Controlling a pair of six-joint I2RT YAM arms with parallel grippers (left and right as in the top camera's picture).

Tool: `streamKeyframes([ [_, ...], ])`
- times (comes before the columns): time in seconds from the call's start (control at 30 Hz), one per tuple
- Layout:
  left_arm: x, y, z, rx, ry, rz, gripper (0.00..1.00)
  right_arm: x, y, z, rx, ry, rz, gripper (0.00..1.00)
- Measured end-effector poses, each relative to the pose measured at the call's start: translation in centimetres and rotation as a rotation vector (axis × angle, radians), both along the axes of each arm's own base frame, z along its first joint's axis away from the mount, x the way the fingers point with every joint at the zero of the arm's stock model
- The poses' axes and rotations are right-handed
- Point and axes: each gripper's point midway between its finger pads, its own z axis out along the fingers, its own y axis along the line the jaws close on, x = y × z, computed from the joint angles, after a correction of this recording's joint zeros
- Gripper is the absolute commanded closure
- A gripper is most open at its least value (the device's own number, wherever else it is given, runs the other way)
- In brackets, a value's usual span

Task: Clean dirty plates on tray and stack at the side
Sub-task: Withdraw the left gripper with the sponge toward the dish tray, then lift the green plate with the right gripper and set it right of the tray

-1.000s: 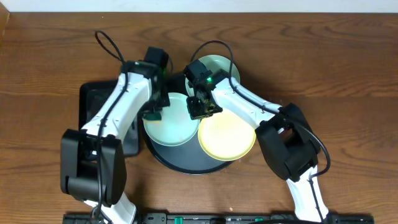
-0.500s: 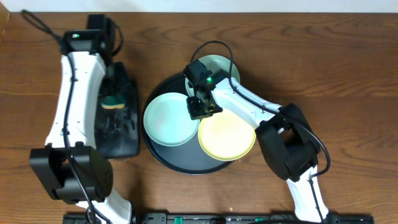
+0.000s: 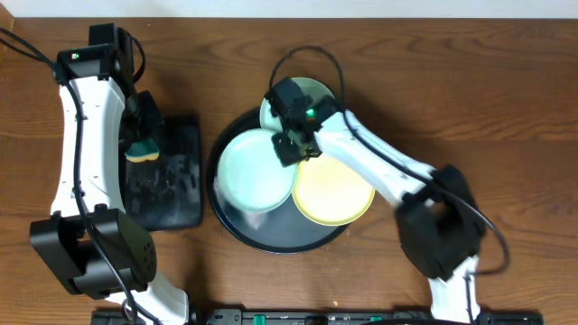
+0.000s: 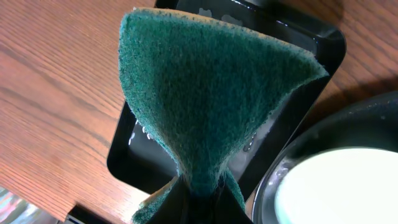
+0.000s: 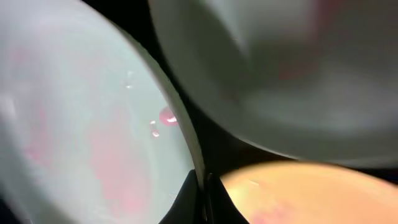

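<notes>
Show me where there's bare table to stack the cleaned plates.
Widest bare wood: table right of the tray, behind the right arm. Also the far strip between both arms. Crowded: the tray itself, and the narrow gap to the rectangular tray.

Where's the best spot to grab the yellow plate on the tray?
Pinch the yellow plate by the raised rim at its right edge, from the right: that edge seems to overhang the tray, leaving finger room; the left edge crowds a mint plate.

Three plates point(image 3: 256, 169) (two mint), two trays point(image 3: 271, 235), one sponge point(image 4: 205, 99)
</notes>
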Motion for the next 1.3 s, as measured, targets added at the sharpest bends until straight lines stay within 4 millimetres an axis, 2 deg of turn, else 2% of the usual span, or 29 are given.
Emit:
streamKeyframes([
  [0.1, 0.2, 0.0, 0.0, 0.001, -0.008, 0.000, 0.92, 0.9, -1.1, 3.9, -0.042, -0.139, -0.022, 0.99],
  [0.2, 0.3, 0.0, 0.0, 0.002, -0.012, 0.000, 0.93, 1.0, -1.8, 6.7, -0.110, -0.258, -0.031, 0.99],
  [0.47, 0.5, 0.1, 0.1, 0.003, -0.020, 0.000, 0.93, 0.2, -1.7, 10.1, -0.309, -0.495, -0.009, 0.99],
  [0.7, 0.6, 0.1, 0.1, 0.004, -0.023, 0.000, 0.93, -1.8, -0.5, 14.4, -0.477, -0.755, -0.001, 0.99],
  [1.03, 0.6, 0.1, 0.1, 0.004, -0.024, 0.000, 0.92, -4.4, 0.4, 19.0, -0.627, -1.019, -0.036, 0.99],
  [1.3, 0.6, 0.1, 0.1, 0.004, -0.024, 0.000, 0.92, -5.4, 0.5, 21.0, -0.682, -1.110, -0.050, 0.99],
])
